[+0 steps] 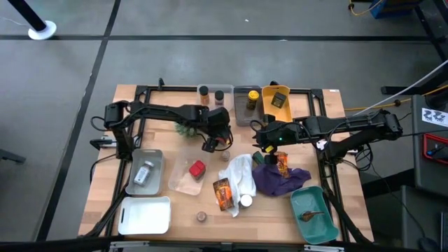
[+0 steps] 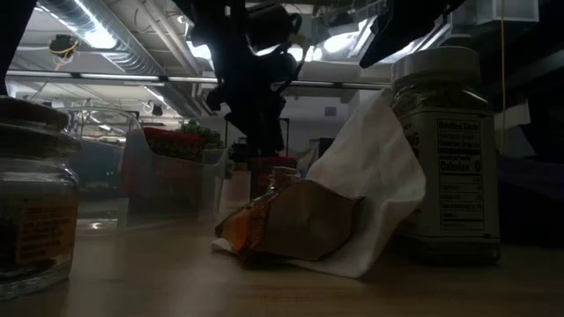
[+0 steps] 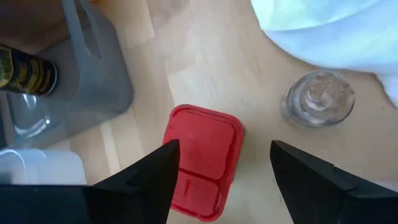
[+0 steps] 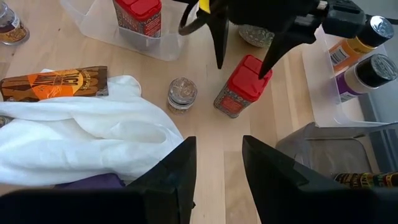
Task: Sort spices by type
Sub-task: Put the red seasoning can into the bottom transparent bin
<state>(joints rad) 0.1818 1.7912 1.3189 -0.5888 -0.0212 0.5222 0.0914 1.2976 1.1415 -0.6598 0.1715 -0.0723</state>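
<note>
- A white tray (image 1: 144, 215) is seen at the table's front-left corner, and behind it a grey tray (image 1: 145, 170) in which a small clear jar (image 1: 143, 173) lies.
- A clear tray (image 1: 189, 178) is placed right of the grey one, with a red tin (image 1: 197, 168) inside it.
- The left gripper (image 3: 219, 177) is held over the middle of the table, its fingers spread wide and nothing gripped; a second red tin (image 3: 202, 160) stands on the bare wood directly below, between the two fingertips but untouched.
- A small clear glass jar (image 3: 318, 99) is set just beside that tin, close to the edge of the white cloth (image 1: 241, 176).
- An orange-and-brown foil packet (image 1: 222, 193) is laid against the cloth's front-left edge, and a white-capped jar (image 1: 246, 201) stands at its front.
- The right gripper (image 4: 219, 163) hangs right of centre, above the cloth and the purple cloth (image 1: 280, 179); its fingers are set at a narrow gap with nothing between them.
- Another orange packet (image 1: 282, 164) rests on the purple cloth.
- Along the back edge, two jars (image 1: 211, 94), a grey bin (image 1: 246, 103) and a yellow bin (image 1: 276, 99) are lined up.
- A teal tray (image 1: 314, 213) sits at the front right, with a brown item inside that cannot be made out.
</note>
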